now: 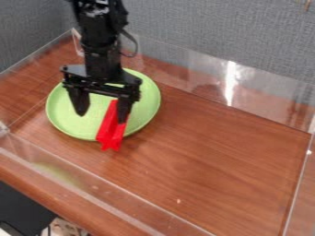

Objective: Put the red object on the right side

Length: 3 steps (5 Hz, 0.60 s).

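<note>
The red object (112, 128), a bright elongated bar, lies at the near right edge of the lime-green plate (62, 109), its upper end resting on the plate and its lower end reaching past the rim onto the wooden table (209, 157). It sits in the left half of the scene, with the whole right stretch of brown tabletop well apart from it.

On the far left, a clear wall (31, 64) borders the table, and a matching clear barrier runs along the front edge. The plate lies just inside that corner area, round and flat on the wood.

Above the plate the black gripper (102, 103) points straight down, its two dark fingers (81, 100) spread wide, one to each side. The jaws stand fully apart and grip nothing; the bar lies just beside the right finger, and contact cannot be made out. The black arm rises behind it toward the grey backdrop.

Further right, the tabletop shows only glare on the clear rear panel.
</note>
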Available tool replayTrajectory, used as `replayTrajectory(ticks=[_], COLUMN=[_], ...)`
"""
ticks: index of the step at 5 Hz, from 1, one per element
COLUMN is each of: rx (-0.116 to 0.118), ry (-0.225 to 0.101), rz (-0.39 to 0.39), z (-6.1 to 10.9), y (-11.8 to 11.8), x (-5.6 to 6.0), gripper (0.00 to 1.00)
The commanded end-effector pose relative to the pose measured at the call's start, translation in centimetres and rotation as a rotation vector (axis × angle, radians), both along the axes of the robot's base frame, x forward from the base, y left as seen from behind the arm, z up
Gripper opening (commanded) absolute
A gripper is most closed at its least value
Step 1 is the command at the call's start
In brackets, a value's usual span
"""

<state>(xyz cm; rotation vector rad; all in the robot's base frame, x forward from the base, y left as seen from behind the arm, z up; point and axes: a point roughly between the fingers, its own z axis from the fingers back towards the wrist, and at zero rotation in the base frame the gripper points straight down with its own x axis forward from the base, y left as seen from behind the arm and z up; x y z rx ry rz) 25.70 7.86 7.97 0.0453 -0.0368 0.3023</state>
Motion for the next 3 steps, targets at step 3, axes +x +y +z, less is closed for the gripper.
replayTrajectory(ticks=[3], rx=[0.015], ry=[-0.037], rz=[0.004], z=[1.8], y=[-1.5], x=[1.8], gripper=[1.0])
